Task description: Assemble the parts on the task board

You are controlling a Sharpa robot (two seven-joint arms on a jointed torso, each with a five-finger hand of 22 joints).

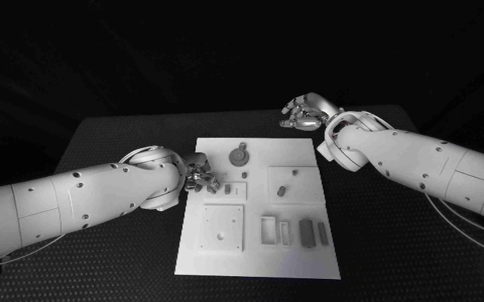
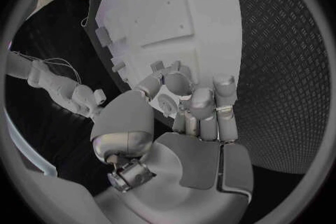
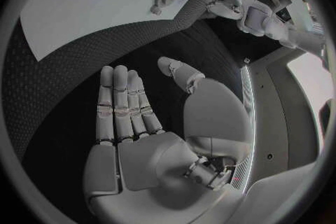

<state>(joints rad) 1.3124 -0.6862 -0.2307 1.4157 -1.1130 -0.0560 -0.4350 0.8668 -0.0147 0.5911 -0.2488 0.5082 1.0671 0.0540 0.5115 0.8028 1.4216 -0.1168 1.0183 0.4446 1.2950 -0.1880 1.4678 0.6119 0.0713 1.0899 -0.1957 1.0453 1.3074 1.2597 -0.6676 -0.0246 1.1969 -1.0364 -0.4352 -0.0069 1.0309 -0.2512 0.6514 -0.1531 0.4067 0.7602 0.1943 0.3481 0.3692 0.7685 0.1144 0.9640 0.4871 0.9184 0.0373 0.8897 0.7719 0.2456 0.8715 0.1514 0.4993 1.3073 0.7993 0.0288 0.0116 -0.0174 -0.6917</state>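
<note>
In the head view, the white task board lay at the centre of the black bench, with small grey parts on it: a round part near its upper edge, a small part at mid-board, and slim bars toward the lower right. The left robot hand sat at the board's left edge, centre-left of the frame, fingers curled over that edge; the right robot hand hovered above the board's upper right corner, off the board. In the left wrist view, the left robot hand had its fingers bent toward the board's edge, but whether they pinched a part could not be told. In the right wrist view, the right robot hand was released, fingers straight and apart over the bench, holding nothing. The step in hand seemed to be a pick-up at the left edge; next would call for a firm grip and carrying the part to its seat.
</note>
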